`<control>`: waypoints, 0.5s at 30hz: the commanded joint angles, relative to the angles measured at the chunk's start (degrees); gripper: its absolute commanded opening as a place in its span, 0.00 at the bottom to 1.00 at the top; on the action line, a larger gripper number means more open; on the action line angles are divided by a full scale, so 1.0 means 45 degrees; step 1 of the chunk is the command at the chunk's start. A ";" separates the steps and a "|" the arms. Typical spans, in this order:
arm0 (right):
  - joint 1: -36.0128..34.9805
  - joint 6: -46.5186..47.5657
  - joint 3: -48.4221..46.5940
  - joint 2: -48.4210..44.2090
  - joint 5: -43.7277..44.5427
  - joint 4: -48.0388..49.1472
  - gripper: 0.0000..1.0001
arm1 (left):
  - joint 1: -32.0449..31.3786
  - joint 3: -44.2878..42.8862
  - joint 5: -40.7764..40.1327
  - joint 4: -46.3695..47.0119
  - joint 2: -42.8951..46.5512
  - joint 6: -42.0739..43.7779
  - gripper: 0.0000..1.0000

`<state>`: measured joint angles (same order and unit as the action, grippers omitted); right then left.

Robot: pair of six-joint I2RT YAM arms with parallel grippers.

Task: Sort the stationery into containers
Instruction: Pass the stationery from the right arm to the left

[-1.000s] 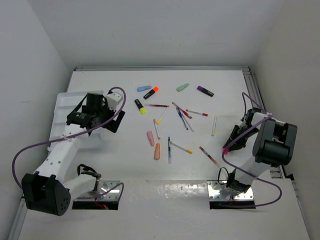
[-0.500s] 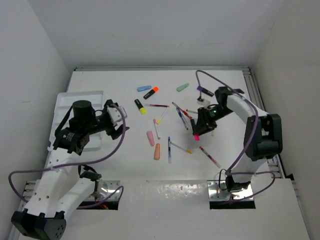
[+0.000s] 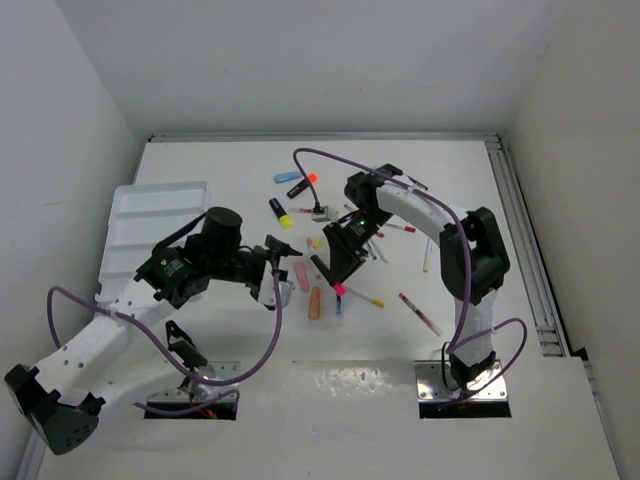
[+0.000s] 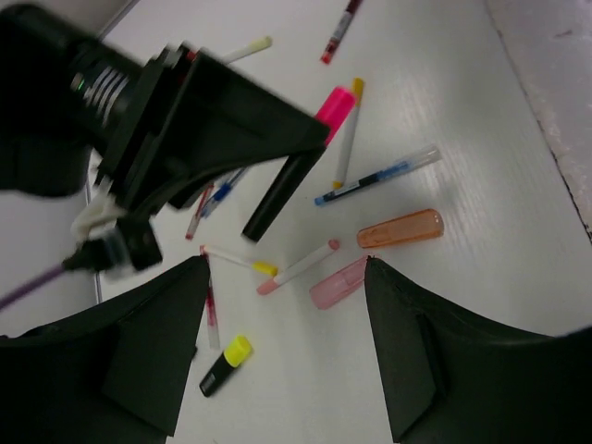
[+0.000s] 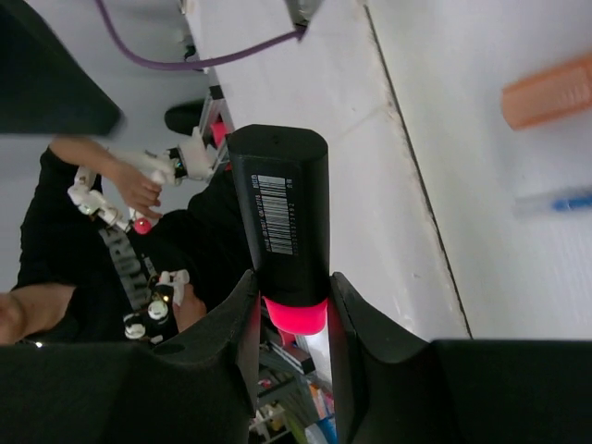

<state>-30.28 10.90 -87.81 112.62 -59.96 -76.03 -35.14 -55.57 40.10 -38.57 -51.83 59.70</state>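
left gripper (image 3: 276,273) high over the white table (image 3: 450,180), fingers spread wide, nothing held. pink highlighter (image 4: 339,282) & orange highlighter (image 4: 400,228) lie just beyond its tips. at its 3 o'clock, right gripper (image 5: 290,282) is clamped tight on a black highlighter (image 5: 277,203), pink cap (image 5: 296,317) poking out past the fingers, above a yellow-capped pen (image 3: 362,296). blue highlighter (image 3: 288,177) & other stationery lie scattered twd 12 o'clock. white divided tray (image 3: 130,215) sits at 10 o'clock, by the left wall.

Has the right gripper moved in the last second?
Yes. The right gripper, shut on a black highlighter, has swung left from the table's right edge to beside the orange highlighter.
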 commanded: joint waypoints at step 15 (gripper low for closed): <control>-0.1571 0.0782 -0.1405 0.0443 -0.1870 -0.2890 0.00 | -0.3247 0.0181 -0.3695 0.0738 -0.1079 0.1089 0.54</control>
<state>-36.82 12.19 -91.72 115.44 -65.30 -77.08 -48.77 -54.78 25.21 -36.75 -56.51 64.27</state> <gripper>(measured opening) 0.287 0.544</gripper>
